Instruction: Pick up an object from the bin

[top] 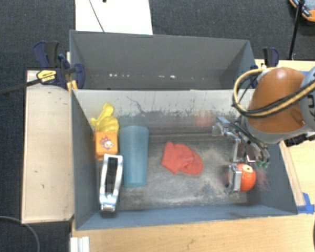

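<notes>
Grasp stage of a bin pick, judged from the pose. The arm (275,103) reaches in from the right and its jaws stand low in the right end of the bin (173,217), at floor level beside a small orange ball (247,177). The ball lies near the front right corner, well apart from everything else in the bin. One metal jaw stands upright against the ball's left side, touching it or very nearly so. The other jaw cannot be made out, so whether the jaws are wide, narrow or already closed on the ball cannot be told, nor whether the ball sits between them or just beside them. A small green patch shows at the ball's upper right.

Next move, as a judgement: if the ball is bracketed, close and lift straight up, clear of the sloping right wall. If it is only alongside, the jaws must shift right to straddle it first. A round thing may roll away or squirt out of an off-centre pinch, so contact should pass through its middle.

Other contents, none near the jaws:
- red cloth (182,159), crumpled at mid-floor
- blue cup (135,155) on its side, further left
- white tool (111,182) in front of a yellow toy (105,133), against the left wall
</notes>
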Robot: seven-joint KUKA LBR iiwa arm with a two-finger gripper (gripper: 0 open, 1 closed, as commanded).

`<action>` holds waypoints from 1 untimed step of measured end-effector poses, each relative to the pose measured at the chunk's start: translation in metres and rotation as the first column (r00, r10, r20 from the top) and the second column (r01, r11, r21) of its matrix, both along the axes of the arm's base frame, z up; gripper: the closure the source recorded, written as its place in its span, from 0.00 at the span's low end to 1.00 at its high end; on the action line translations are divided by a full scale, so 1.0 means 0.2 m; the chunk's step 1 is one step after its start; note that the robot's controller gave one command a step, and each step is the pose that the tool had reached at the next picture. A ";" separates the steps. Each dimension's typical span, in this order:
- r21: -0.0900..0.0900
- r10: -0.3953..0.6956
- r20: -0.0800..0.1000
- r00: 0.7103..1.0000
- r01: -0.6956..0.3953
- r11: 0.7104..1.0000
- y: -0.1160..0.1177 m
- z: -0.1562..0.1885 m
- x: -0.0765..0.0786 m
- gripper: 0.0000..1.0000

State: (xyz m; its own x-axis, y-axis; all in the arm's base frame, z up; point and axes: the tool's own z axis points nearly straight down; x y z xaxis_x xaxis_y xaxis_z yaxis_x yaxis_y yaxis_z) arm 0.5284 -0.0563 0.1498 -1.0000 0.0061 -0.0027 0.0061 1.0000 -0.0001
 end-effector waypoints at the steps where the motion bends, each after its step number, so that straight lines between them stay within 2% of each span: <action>1: 0.001 -0.074 0.006 0.997 0.074 0.997 -0.03 -0.16 -0.03 0.00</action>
State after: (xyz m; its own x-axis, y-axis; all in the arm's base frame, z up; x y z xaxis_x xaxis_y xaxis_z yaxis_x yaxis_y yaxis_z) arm 0.5227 -0.0628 0.1169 -0.9967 0.0802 -0.0082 0.0802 0.9968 0.0006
